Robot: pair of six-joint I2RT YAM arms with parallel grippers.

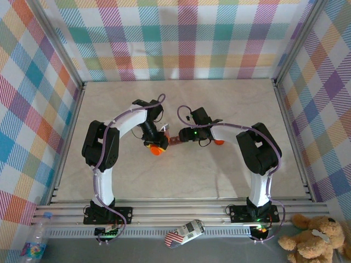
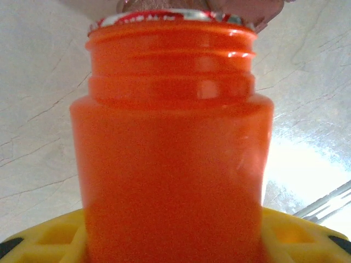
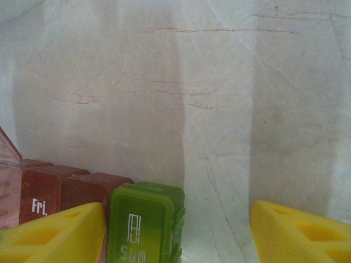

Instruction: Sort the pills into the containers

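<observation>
Orange bottle clenched in left hand, mouth turned toward the containers at mid-bench. Right hand spread wide, grasping nothing; green end compartment just beside one finger. Step, likely: tipping pills into the strip. Next calls for bracing the strip and a slight tilt. Open bench all round; walls well apart.

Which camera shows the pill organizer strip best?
Right wrist: the pill organizer strip sits close up, its Fri and Sun labels readable. Top external shows the strip as a small dark bar at mid-table. Left wrist faces the orange bottle.
</observation>
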